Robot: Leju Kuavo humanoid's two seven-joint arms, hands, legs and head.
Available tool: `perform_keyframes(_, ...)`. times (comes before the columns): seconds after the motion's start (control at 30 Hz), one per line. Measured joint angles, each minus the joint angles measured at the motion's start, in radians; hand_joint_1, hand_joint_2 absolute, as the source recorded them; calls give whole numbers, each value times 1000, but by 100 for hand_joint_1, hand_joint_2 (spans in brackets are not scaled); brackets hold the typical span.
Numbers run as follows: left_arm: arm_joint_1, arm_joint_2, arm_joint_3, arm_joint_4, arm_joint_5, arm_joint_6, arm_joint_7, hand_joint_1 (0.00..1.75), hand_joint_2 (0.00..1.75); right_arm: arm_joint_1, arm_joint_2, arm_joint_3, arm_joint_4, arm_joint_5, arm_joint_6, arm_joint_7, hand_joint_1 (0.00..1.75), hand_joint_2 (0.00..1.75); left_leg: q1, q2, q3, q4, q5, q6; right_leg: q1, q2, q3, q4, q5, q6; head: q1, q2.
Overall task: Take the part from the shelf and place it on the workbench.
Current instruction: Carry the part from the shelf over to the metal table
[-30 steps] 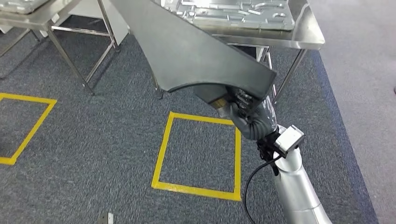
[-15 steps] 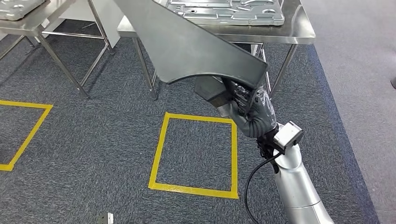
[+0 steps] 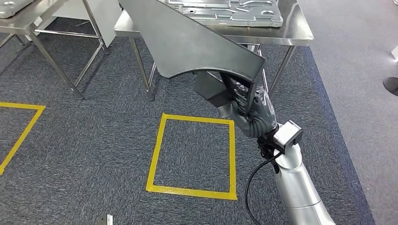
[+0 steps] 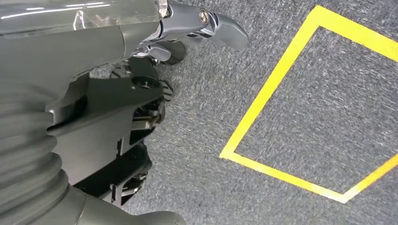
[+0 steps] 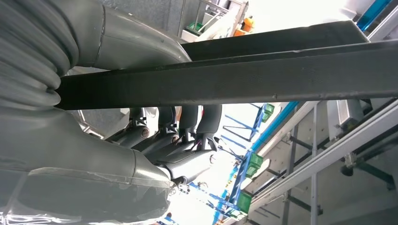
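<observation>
The part [image 3: 187,42] is a large dark grey panel with a curved cut-out edge. My right hand [image 3: 251,110] grips it by its near corner and holds it up in front of me, over the carpet. From the right wrist camera the part [image 5: 234,77] is a dark bar, with my right hand [image 5: 141,131] wrapped under it. The steel workbench [image 3: 286,35] stands just ahead, and the raised part hides some of it. My left hand [image 4: 117,108] hangs over the carpet holding nothing, thumb out.
A silver stamped panel [image 3: 225,9] lies on the workbench. A second steel table [image 3: 33,21] stands at the far left. A yellow taped square [image 3: 192,157] marks the carpet before me, with more yellow tape [image 3: 19,126] to the left. Lighter floor runs along the right.
The whole picture has shifted: the camera has moved, and the workbench and yellow square now sit further left. My right hand still grips the part the same way.
</observation>
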Motion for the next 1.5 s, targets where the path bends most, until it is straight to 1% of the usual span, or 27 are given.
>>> perform_keyframes(0.03, -1, -1, 0, 0, 0, 0, 1, 0, 175, 0, 0, 0, 0, 0, 0, 0, 175, 175, 3, 1, 3, -6, 3, 5, 0, -2, -18, 41, -25, 4, 1, 0)
perform_keyframes(0.1, -1, -1, 0, 0, 0, -1, 2, 0, 175, 2, 0, 0, 1, 0, -1, 0, 175, 175, 0, 3, 3, -6, 3, 9, -3, -4, -81, 172, -87, 9, 1, 0)
perform_keyframes(0.13, -1, -2, 0, 0, 0, -1, 4, 0, 175, 5, 0, 0, 1, 0, -1, 0, 175, 175, 0, 3, 3, -6, 3, 9, -5, -4, -110, 228, -104, 11, 1, 0)
perform_keyframes(0.17, 0, -2, 0, 0, 0, -2, 5, 0, 175, 9, -1, 0, 2, 1, -1, 0, 175, 175, 0, 4, 3, -5, 2, 9, -7, -5, -124, 253, -103, 13, 2, 0)
perform_keyframes(0.2, 0, -2, 0, 0, 0, -3, 7, 0, 175, 10, -1, 0, 2, 1, -2, 0, 175, 175, 0, 3, 3, -4, 2, 8, -9, -7, -119, 237, -82, 14, 2, 0)
perform_keyframes(0.27, 0, -3, 0, 0, 0, -4, 9, 0, 175, 10, -2, 0, 2, 1, -2, 0, 175, 175, 0, 3, 4, 2, -2, 3, -13, -13, -60, 108, -13, 13, 2, 0)
perform_keyframes(0.33, -1, -4, 0, 0, 0, -4, 10, 0, 175, 8, -2, 0, 2, 1, -2, 0, 175, 175, -4, 2, 1, 9, -8, -6, -10, -17, -10, 1, 26, 6, 1, 0)
perform_keyframes(0.43, -1, -4, 0, 0, -1, -4, 10, 0, 175, 6, -3, 0, 2, 1, -2, 0, 175, 175, -7, 4, 0, 10, -10, -22, -6, -13, -3, -21, 29, -11, 0, 0)
perform_keyframes(0.5, -2, -4, 0, 0, -1, -4, 9, 0, 175, 5, -3, 0, 2, 1, -2, 0, 175, 175, -5, 5, -8, 32, -27, -33, -9, -11, -1, -26, 32, -24, -1, 0)
perform_keyframes(0.53, -2, -4, 0, 0, -1, -5, 8, 0, 175, 5, -3, 0, 2, 1, -2, -1, 175, 175, -3, 4, -24, 69, -51, -37, -11, -11, 1, -29, 34, -29, -1, 0)
perform_keyframes(0.6, -1, -4, 0, 0, -2, -5, 8, 0, 175, 5, -3, 0, 2, 1, -2, -1, 175, 175, -2, 4, -81, 199, -117, -43, -10, -11, 1, -29, 34, -35, -3, 0)
perform_keyframes(0.67, 0, -4, 0, 0, -2, -5, 6, 0, 175, 6, -3, 0, 3, 2, -2, -1, 175, 175, -1, 4, -127, 298, -147, -46, -7, -10, 1, -29, 33, -37, -3, 0)
perform_keyframes(0.7, 0, -4, 0, 0, -2, -6, 4, 0, 175, 7, -3, 0, 3, 2, -2, -1, 175, 175, -1, 4, -126, 296, -134, -45, -6, -9, 2, -28, 33, -37, -3, 0)
perform_keyframes(0.73, 0, -4, 0, 0, -2, -6, 3, 0, 175, 7, -3, 0, 2, 3, -2, -1, 175, 175, -1, 4, -105, 252, -104, -41, -5, -8, 3, -28, 32, -36, -3, 0)
perform_keyframes(0.77, 0, -4, 0, 0, -2, -7, 1, 0, 175, 7, -3, 0, 2, 3, -3, -1, 175, 175, -2, 4, -71, 180, -67, -36, -5, -6, 5, -28, 31, -35, -3, 0)
perform_keyframes(0.83, -1, -4, 0, 0, -2, -10, 0, 0, 175, 6, -3, 0, 1, 4, -4, -1, 175, 175, -5, 1, -9, 54, -23, -25, -2, -4, 6, -27, 29, -28, -3, 0)
perform_keyframes(0.87, -2, -4, 0, 0, -2, -11, -1, 0, 175, 7, -3, 0, 0, 4, -4, -1, 175, 175, -8, 0, 5, 23, -17, -21, -1, -3, 6, -26, 28, -23, -3, 0)
perform_keyframes(1.0, -1, -4, 0, 0, -1, -13, -1, 0, 175, 11, -3, 0, -3, 7, -5, 1, 175, 175, -6, 0, 12, 4, -15, -3, -3, -4, 2, -19, 21, -1, -2, 0)
perform_keyframes(1.07, -3, -5, 0, 0, -1, -15, 0, 0, 175, 10, -3, 0, -7, 7, -6, 2, 175, 175, -3, 2, 16, -3, -11, 7, -5, -7, -32, 56, -24, 7, 0, 0)
perform_keyframes(1.13, -4, -4, 0, 0, -1, -16, 0, 0, 175, 13, -3, 0, -8, 8, -7, 3, 175, 175, -4, 3, 17, -4, -12, 11, -6, -8, -98, 190, -83, 14, 1, 0)
perform_keyframes(1.17, -3, -4, 0, 0, -1, -16, 0, 0, 175, 16, -3, 0, -8, 8, -7, 3, 175, 175, -4, 3, 17, -3, -13, 12, -7, -8, -125, 240, -96, 16, 1, 0)
perform_keyframes(1.2, -3, -4, 0, 0, -1, -16, 0, 0, 175, 17, -4, 0, -8, 9, -7, 4, 175, 175, -4, 3, 17, -3, -14, 12, -8, -9, -135, 256, -90, 17, 1, 0)
perform_keyframes(1.23, -3, -4, 0, 0, -1, -16, 0, 0, 175, 18, -4, 0, -8, 10, -7, 4, 175, 175, -3, 2, 19, -1, -15, 11, -9, -9, -126, 233, -66, 18, 1, 0)
perform_keyframes(1.3, -3, -5, 0, 0, -1, -16, 0, 0, 175, 17, -4, 0, -8, 10, -8, 4, 175, 175, -3, 1, 23, 3, -22, 5, -10, -13, -64, 101, 4, 14, 1, 0)
perform_keyframes(1.33, -3, -5, 0, 0, -1, -16, 0, 0, 175, 16, -4, 0, -9, 11, -8, 4, 175, 175, -5, 1, 23, 8, -26, 1, -8, -14, -35, 39, 26, 9, 1, 0)
perform_keyframes(1.4, -4, -5, 0, 0, -1, -17, 2, 0, 175, 16, -4, 0, -10, 12, -9, 4, 175, 175, -8, 1, 22, 12, -32, -9, -4, -15, -10, -16, 35, -3, 0, 0)
perform_keyframes(1.5, -4, -4, 0, 0, -1, -17, 4, 0, 175, 16, -5, 0, -13, 14, -11, 5, 175, 175, -8, 2, 23, 15, -40, -26, -5, -12, -6, -24, 35, -21, 0, 0)
